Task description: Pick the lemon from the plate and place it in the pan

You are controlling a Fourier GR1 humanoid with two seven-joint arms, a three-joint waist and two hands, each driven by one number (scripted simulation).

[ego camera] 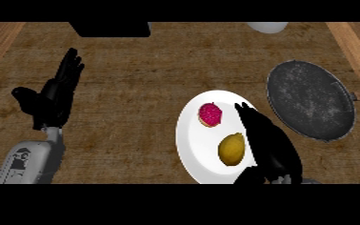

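The lemon (232, 148) lies on the white plate (191, 138), on the part nearer the robot; a round pink thing (210, 114) lies just past it on the same plate. The right robot hand (271, 143) is just beside the lemon, on its right, over the plate's right edge; its fingers look straight and open, and it holds nothing; I cannot tell if it touches the lemon.

The job now, I think, is to get hold of the lemon. To do it well, the hand should put its fingers on one side and its thumb on the other, then curl round the middle; a lemon is round and can roll, so go slow and keep off the pink thing.

The pan (309, 100) sits near the plate, on its right; the way there is short; lift the lemon over the plate's edge, then over the pan's rim. The left robot hand (53, 97) rests open at the left, fingers up, well apart; a wide stretch of brown surface (141, 100) lies between it and the plate.
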